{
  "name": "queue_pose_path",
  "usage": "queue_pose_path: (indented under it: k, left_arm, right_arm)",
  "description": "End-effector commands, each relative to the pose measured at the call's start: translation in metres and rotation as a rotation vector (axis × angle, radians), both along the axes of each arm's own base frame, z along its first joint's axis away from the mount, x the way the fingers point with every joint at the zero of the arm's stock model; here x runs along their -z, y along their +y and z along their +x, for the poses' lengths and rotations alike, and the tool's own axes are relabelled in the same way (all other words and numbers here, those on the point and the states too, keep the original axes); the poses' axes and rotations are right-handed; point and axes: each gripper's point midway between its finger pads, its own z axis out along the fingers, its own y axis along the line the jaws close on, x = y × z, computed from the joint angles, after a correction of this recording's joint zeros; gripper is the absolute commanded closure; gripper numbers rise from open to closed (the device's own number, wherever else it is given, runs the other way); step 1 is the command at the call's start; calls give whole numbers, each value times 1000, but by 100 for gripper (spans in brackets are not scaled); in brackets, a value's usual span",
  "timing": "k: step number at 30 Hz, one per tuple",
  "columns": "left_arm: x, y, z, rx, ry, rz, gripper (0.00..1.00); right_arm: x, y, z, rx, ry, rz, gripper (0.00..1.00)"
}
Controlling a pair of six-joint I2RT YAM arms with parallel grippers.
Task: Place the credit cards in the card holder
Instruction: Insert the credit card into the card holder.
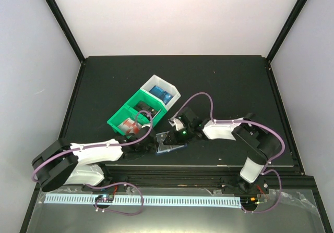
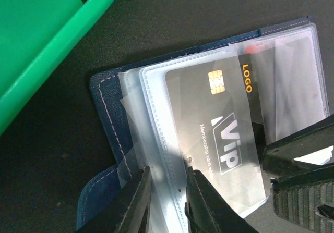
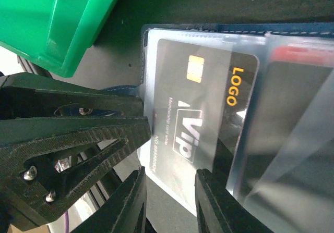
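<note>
While both arms reach in from the near edge of the counter [image 1: 219,82], the overhead view shows the card holder [image 1: 169,144] lying open close to that edge, about midway along it, just beside the near corner of the green bin [image 1: 130,113]. The left hand [image 1: 147,143] and right hand [image 1: 180,134] meet over it from either side.

Left wrist: the left hand's fingers [image 2: 138,201] are drawn in to a narrow gap over the edge of a clear sleeve [image 2: 156,139], apparently pinching it. A black card [image 2: 219,139] sits partway inside that sleeve, its long side away from the LOGO strip deepest.

Right wrist: the right hand [image 3: 169,174] has its fingers a little apart, with the card's free lower corner between them. Whether they grip or only nudge it cannot be told.

The card looks light, thin, stiff and slick, so it is probably best held or pushed at its exposed long edge, square to the pocket. The sleeves look limp and slippery, likely to buckle or close unless pinned at the mouth.
</note>
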Motion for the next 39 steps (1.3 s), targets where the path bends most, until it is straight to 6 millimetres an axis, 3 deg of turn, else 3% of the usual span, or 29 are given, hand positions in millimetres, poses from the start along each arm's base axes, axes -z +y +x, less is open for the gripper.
queue_pose_path:
  k: [1,5,10,13,17,22,24,29,35,39]
  left_arm:
    - [14,10,-15,24,48,35,77]
    - [9,10,-14,21,30,20,75]
    - [-12,1,-9,34,-25,-63,68]
    - [-25,-3,-5,28,-53,-107,62]
    - [-31,-4,-2,15,-66,-132,56]
    - [-22,1,-1,-12,-45,-115,52]
    - [-19,1,0,-13,-37,-111,52]
    - [-7,0,0,-5,-1,-89,73]
    - [-4,-2,0,8,6,-88,74]
    - [-7,0,1,4,-7,-81,73]
  right_arm:
    - [-3,12,-1,-23,22,52,72]
    - [-6,1,6,24,-28,-2,74]
    - [-20,-16,20,77,-146,-93,77]
    - [-13,-21,21,68,-165,-172,78]
    - [-2,-15,17,26,-166,-227,81]
    - [6,-2,20,4,-162,-239,80]
    - [8,3,21,-4,-160,-234,79]
    - [14,12,20,-23,-142,-224,79]
    - [9,24,11,-61,-108,-137,80]
    - [3,21,14,-44,-136,-135,81]
